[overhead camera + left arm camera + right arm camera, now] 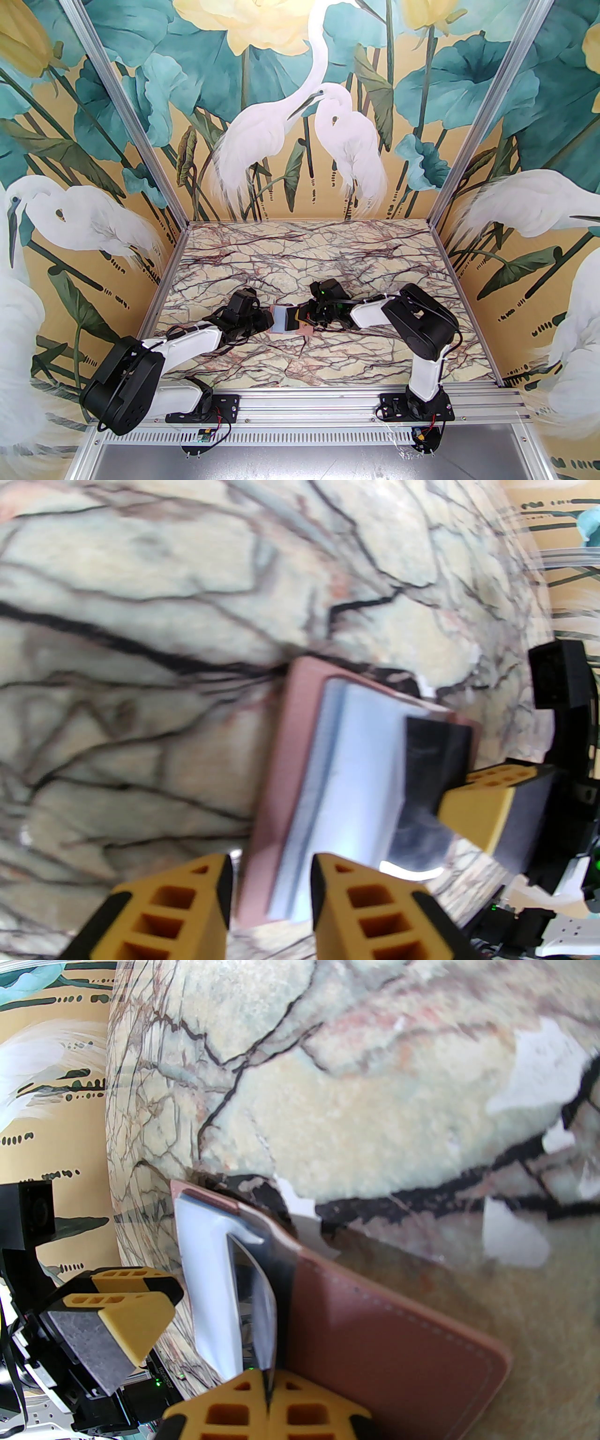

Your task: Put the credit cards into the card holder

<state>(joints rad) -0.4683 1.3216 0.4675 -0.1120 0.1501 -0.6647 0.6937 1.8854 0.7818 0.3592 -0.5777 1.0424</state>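
Observation:
The dusty-pink card holder (pixel 303 331) lies open in the middle of the table, its pale shiny inside (pixel 347 761) facing up. A pale grey-blue plastic sleeve (pixel 280 318) rests flat on that inside. My left gripper (pixel 271 869) is open just short of the holder's near edge (pixel 276 784), with nothing between its fingers. My right gripper (pixel 269 1384) is shut on a thin see-through inner leaf (pixel 255 1297) of the holder and lifts it next to the pink flap (pixel 389 1335). In the top view the left gripper (pixel 268 321) and right gripper (pixel 302 319) face each other across the holder.
The marble-patterned table (pixel 304 253) has painted walls at the back and both sides. An aluminium rail (pixel 304 403) with both arm bases runs along the near edge. The two wrists sit close together over the holder.

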